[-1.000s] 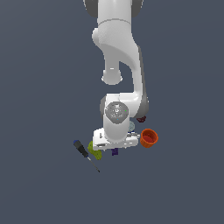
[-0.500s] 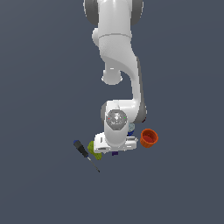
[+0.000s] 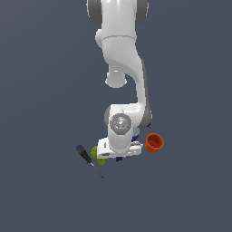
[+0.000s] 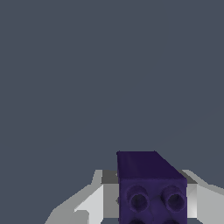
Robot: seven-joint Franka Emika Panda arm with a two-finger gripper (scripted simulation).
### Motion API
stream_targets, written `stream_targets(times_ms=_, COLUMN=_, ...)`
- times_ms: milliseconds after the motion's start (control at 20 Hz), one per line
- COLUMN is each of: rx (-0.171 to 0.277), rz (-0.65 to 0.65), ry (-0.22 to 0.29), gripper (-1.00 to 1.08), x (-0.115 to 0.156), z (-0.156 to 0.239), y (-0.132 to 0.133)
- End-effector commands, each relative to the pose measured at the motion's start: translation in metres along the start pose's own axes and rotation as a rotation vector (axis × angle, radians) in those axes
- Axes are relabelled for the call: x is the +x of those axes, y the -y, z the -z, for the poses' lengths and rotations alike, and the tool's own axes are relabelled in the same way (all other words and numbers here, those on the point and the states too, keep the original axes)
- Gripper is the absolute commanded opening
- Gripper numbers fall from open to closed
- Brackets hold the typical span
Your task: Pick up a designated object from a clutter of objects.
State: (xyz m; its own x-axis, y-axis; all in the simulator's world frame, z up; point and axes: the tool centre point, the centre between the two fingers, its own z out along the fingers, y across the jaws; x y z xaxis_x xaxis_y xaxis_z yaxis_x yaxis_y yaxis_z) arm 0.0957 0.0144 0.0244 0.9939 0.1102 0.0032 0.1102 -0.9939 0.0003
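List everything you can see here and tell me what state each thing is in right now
end effector: low over the clutter, fingers either side of the purple block; grip cannot be confirmed.
purple block: studs up, between the fingers.
orange cup: upright, opening visible, apart from the arm.
screwdriver: lying flat.
yellow-green lump: partly hidden by the arm.
blue-white can: mostly hidden.

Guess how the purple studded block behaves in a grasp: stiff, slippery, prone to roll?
The purple block looks rigid: its edges are crisp and its studs moulded, so it likely won't deform. Flat faces suggest it will slide rather than roll. It sits between the gripper fingers. It looks tiny beside the orange cup, so probably light.
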Motion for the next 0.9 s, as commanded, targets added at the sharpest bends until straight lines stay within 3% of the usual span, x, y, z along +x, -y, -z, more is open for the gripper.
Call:
stream_targets(times_ms=0, rx=0.0, rz=0.0, ry=0.004, gripper=-1.0, x=-0.001, z=-0.003, y=0.0)
stream_targets(times_ms=450, rx=0.0, rz=0.0, ry=0.0, gripper=-1.0, x=-0.005, z=0.013, y=0.008)
stream_targets(times_ms=850, rx=0.0, rz=0.0, ry=0.0, gripper=-1.0, x=-0.022, z=0.055, y=0.033)
